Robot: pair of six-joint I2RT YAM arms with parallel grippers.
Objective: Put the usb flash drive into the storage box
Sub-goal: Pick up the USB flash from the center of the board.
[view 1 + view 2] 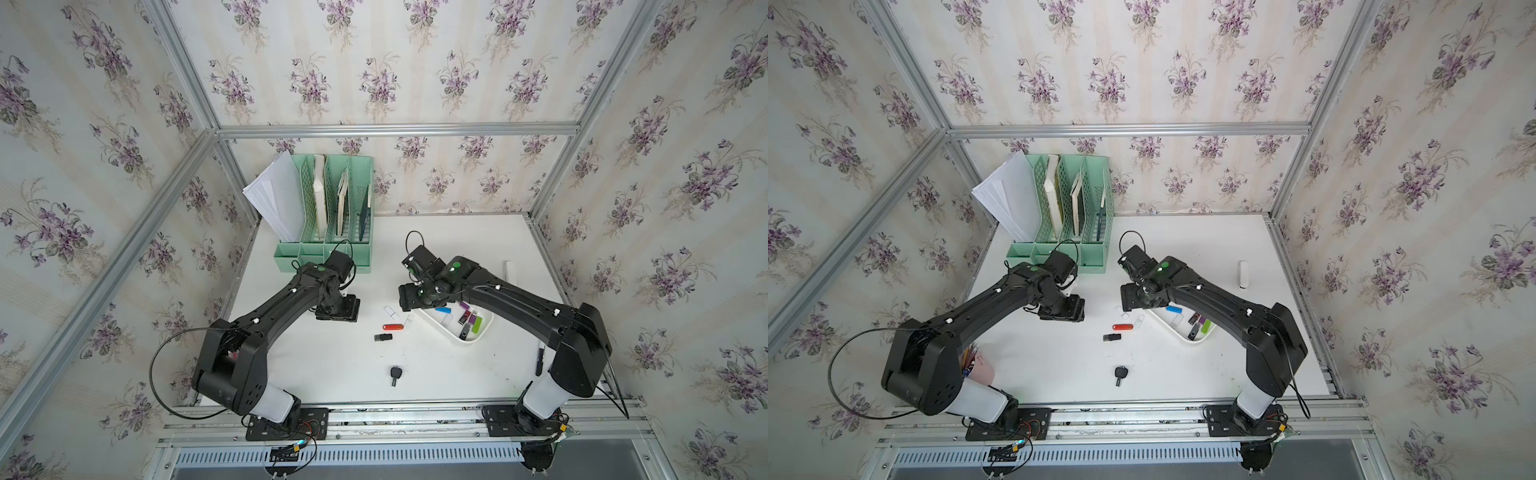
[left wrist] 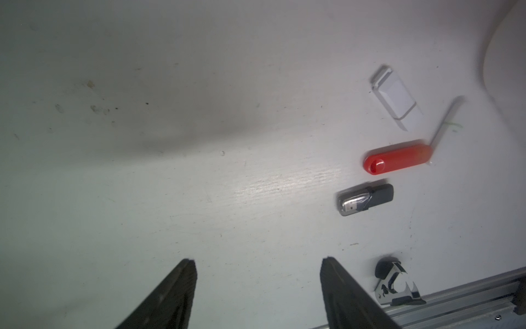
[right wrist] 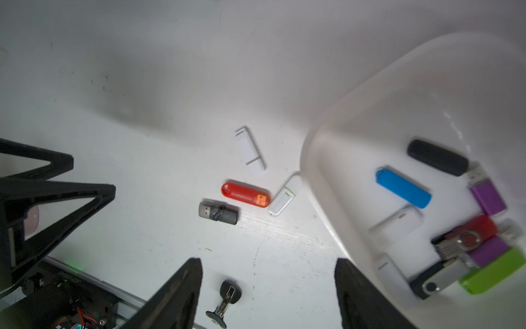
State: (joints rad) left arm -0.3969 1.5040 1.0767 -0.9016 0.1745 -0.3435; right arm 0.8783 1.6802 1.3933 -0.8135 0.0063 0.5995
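The storage box (image 3: 324,171) and its flash drives (image 3: 403,187) show in the right wrist view, only the box's edge in the left; left gripper (image 2: 257,260) and right gripper (image 3: 268,262) gape empty.

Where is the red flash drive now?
The red flash drive lies on the table in both top views, left of the storage box, beside the black drive.

Robot test cell dressed as home office: aluminium frame (image 1: 395,129), floral wallpaper panels (image 1: 374,62), mint file organizer (image 1: 299,254), white table (image 1: 332,365).
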